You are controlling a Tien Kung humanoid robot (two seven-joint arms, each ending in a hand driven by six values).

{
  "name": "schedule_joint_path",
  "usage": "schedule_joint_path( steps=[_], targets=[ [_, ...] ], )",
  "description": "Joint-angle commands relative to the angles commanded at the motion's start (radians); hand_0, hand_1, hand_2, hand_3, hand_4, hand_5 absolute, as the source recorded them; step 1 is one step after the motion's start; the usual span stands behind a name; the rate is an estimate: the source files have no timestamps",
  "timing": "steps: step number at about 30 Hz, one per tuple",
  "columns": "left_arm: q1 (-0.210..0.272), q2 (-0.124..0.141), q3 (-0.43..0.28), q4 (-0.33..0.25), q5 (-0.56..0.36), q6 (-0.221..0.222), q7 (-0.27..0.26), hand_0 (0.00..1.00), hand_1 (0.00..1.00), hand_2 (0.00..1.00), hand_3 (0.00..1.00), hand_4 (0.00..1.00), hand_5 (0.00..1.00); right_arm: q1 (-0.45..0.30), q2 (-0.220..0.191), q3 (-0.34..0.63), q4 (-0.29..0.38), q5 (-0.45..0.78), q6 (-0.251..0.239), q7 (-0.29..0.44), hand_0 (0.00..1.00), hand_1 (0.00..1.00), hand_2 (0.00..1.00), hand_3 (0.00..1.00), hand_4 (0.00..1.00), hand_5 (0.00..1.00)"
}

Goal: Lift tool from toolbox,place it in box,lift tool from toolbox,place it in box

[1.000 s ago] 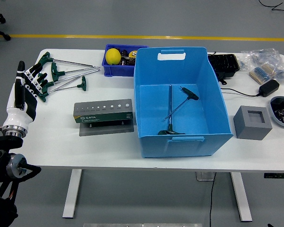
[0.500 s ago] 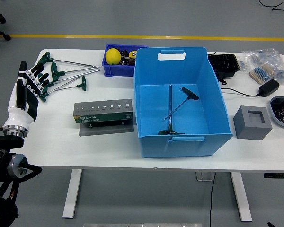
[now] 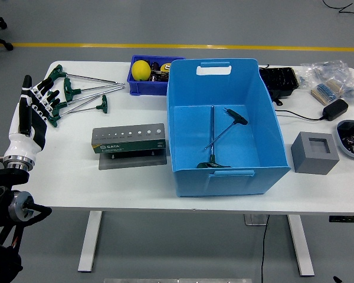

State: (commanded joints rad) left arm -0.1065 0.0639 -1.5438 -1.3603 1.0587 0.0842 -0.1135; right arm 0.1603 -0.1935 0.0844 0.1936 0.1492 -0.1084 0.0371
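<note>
Head view, looking down over a white table (image 3: 135, 177). At the left edge the robot's left hand (image 3: 30, 115) stands upright above the table's left end, its fingers (image 3: 46, 101) extended and apart, gripping nothing. The fingertips lean toward a fanned row of green T-handle hex keys (image 3: 82, 94) lying flat on the far-left tabletop, handles toward the hand and shafts pointing right — a layout that leaves each handle free to be picked from the left side. The fingertips appear to overlap the nearest handles, though whether they touch cannot be told. The right hand is out of view.

Just in front of the keys sits a grey and green key holder (image 3: 128, 140), its row of sockets facing up and empty, which suggests the loose keys belong to it.

In the middle stands a large open blue box (image 3: 224, 171), the drop-off point. Two T-handle keys (image 3: 219, 134) already lie crossed on its floor, one with its green handle against the near wall, the other with a dark handle angled up to the right. So part of the task looks done, and the hand seems placed for another pick.

Behind the box's left corner is a small blue bin (image 3: 143, 85) holding a yellow ball (image 3: 141, 69). To the right, well apart from the work: a grey foam block (image 3: 315, 152), a black power adapter (image 3: 334, 109) and bagged parts — none in the hand's path.
</note>
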Motion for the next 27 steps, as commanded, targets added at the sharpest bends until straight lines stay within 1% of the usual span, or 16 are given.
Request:
schedule_joint_path(
  steps=[27],
  targets=[
    [0.001, -0.001, -0.006, 0.003, 0.007, 0.003, 0.0, 0.87, 0.871, 0.912, 0.817, 0.91, 0.998, 0.0, 0.001, 0.007, 0.0, -0.012, -0.001, -0.004, 0.715, 0.695, 0.763, 0.678, 0.924, 0.801]
  ],
)
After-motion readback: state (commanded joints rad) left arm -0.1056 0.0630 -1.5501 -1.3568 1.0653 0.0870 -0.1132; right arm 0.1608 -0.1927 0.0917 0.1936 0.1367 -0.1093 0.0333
